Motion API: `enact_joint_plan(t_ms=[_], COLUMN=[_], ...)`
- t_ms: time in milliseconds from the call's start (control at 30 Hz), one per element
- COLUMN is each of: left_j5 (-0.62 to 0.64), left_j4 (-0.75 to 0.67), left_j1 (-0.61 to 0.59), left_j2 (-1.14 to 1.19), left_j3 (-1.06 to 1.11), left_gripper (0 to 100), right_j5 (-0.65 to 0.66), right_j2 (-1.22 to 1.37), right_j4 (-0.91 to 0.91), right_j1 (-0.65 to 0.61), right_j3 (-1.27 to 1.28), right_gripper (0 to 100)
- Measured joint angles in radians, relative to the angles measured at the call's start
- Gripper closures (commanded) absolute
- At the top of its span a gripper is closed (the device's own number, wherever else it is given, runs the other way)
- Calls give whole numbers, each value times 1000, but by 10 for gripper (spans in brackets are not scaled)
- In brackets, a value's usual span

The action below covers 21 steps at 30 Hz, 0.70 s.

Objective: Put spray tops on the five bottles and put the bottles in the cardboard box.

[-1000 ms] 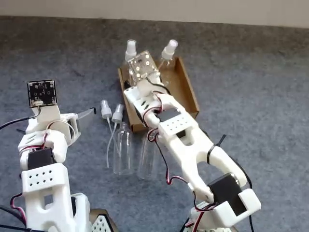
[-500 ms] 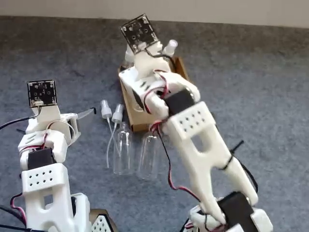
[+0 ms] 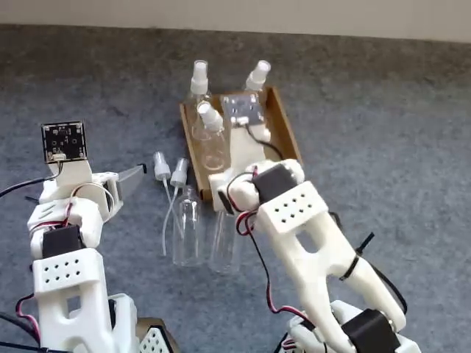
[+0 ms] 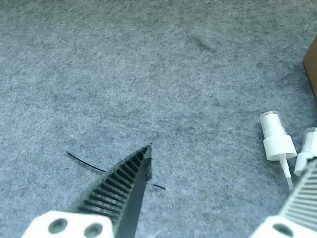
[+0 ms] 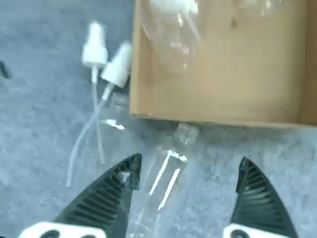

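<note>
The cardboard box (image 3: 283,136) lies at the back of the carpet with three capped bottles (image 3: 212,143) in it, their white spray tops (image 3: 199,73) pointing away. Two bare clear bottles (image 3: 188,224) lie side by side just in front of the box. Beside their necks lie two loose spray tops (image 3: 160,165) with long dip tubes. My right gripper (image 5: 189,161) hangs open above the right bare bottle (image 5: 163,178), whose neck points at the box wall (image 5: 218,94). My left gripper (image 4: 230,158) is open over bare carpet, left of the loose spray tops (image 4: 276,141).
Grey carpet covers the whole table. A thin black thread (image 4: 86,163) lies under the left gripper. The right arm (image 3: 294,220) stretches over the box's near edge and part of the right bare bottle. Open carpet lies right of the box.
The right arm rose out of the box and drew back toward its near edge, leaving a third capped bottle lying inside. The left arm has kept still.
</note>
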Motion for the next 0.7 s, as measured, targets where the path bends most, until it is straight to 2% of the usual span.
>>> enact_joint_plan(t_ms=[200,367,700], left_j5=[0,0,0], left_j4=[0,0,0], left_j1=[0,0,0], left_j2=[0,0,0], left_j3=[0,0,0], left_gripper=[589,589,589], right_j5=[-5,-6,-8], right_j2=[0,-26,-40], right_j4=[-190,-292,-310], right_j1=[0,-5,-5], right_j3=[262,361,411], right_gripper=[752,752,749])
